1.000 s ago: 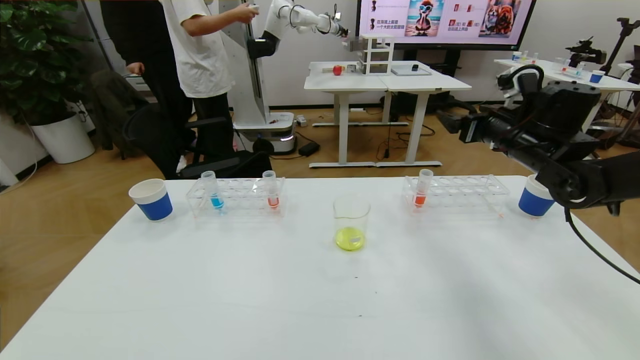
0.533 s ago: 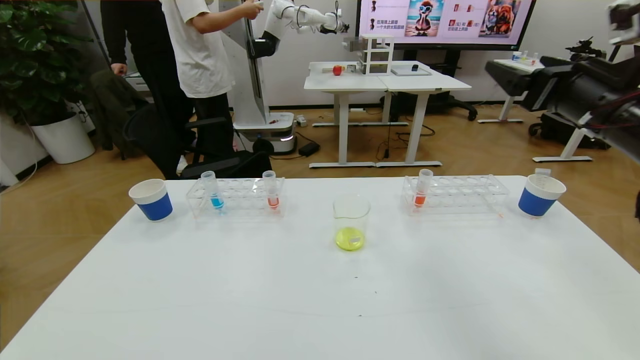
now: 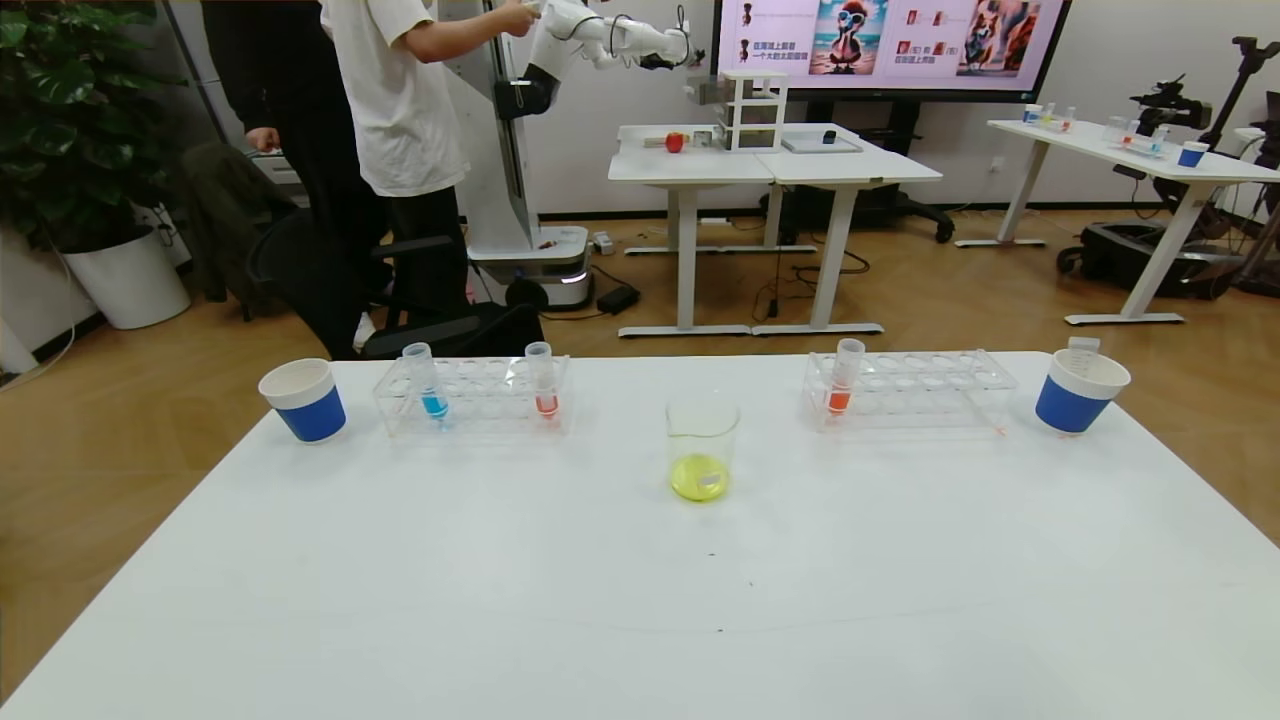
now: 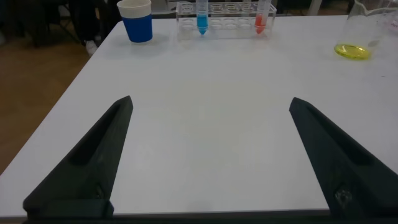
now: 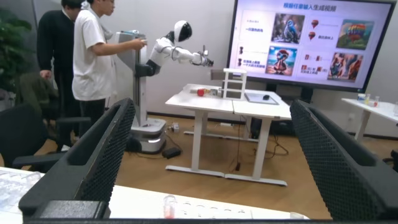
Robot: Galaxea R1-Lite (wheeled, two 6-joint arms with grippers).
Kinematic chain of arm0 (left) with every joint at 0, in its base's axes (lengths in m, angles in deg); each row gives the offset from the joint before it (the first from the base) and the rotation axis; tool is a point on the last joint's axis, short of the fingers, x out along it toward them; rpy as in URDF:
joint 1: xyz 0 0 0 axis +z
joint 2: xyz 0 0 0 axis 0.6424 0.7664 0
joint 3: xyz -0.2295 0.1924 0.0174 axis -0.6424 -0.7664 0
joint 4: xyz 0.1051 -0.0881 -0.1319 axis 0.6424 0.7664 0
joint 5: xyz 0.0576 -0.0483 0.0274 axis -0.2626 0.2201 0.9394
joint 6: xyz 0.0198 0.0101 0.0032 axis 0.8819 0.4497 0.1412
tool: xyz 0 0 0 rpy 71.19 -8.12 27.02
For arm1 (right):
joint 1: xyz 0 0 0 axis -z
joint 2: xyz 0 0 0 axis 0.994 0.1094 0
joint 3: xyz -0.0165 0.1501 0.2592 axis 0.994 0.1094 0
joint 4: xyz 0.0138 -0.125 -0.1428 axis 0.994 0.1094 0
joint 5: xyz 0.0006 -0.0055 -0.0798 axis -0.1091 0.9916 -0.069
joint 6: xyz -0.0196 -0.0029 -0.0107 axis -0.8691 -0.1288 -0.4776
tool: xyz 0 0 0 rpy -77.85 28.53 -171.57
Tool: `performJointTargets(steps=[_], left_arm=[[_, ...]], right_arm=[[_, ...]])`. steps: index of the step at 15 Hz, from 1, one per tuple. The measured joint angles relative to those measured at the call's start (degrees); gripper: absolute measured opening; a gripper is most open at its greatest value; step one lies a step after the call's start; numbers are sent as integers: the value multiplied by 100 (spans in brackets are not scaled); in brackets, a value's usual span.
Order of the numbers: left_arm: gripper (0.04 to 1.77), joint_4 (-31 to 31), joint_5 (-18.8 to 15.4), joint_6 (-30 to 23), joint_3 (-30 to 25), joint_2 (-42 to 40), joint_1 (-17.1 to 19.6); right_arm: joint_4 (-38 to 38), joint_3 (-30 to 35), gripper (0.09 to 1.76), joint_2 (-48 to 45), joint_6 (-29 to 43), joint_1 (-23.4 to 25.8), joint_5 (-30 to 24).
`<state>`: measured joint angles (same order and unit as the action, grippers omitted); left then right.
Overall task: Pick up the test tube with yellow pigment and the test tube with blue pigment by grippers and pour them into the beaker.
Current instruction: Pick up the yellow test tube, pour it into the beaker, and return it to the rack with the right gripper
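The beaker (image 3: 703,440) stands mid-table with yellow liquid in its bottom; it also shows in the left wrist view (image 4: 364,31). The test tube with blue pigment (image 3: 428,384) stands upright in the left rack (image 3: 470,400) and shows in the left wrist view (image 4: 202,15). A clear tube end (image 3: 1083,347) sticks out of the right paper cup (image 3: 1078,392); I cannot tell any yellow in it. Neither gripper shows in the head view. My left gripper (image 4: 211,101) is open and empty, low over the near table. My right gripper (image 5: 212,104) is open and empty, with the right rack at the bottom edge of its wrist view.
Orange-red tubes stand in the left rack (image 3: 543,382) and the right rack (image 3: 843,380). A blue-banded cup (image 3: 303,400) stands at the far left. People and another robot (image 3: 560,60) are beyond the table.
My right arm was over the right cup, then lifted up and away to the right and has left the head view. The cup now shows with a clear tube in it.
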<state>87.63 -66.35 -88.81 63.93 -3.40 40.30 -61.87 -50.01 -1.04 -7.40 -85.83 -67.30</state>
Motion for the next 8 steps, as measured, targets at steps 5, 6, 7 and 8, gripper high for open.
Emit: performJointTargets(steps=[5, 6, 7, 8], left_arm=[[175, 2, 0, 0, 0, 0, 0], [175, 0, 0, -2, 0, 0, 0], [175, 2, 0, 0, 0, 0, 0], [175, 0, 0, 2, 0, 0, 0]], right_arm=[[1086, 908, 174, -2302, -139, 24, -138], [1616, 955, 174, -2760, -156, 18, -171], [2187, 983, 174, -3248, -195, 13, -254], [2675, 1012, 174, -3672, -272, 16, -372]])
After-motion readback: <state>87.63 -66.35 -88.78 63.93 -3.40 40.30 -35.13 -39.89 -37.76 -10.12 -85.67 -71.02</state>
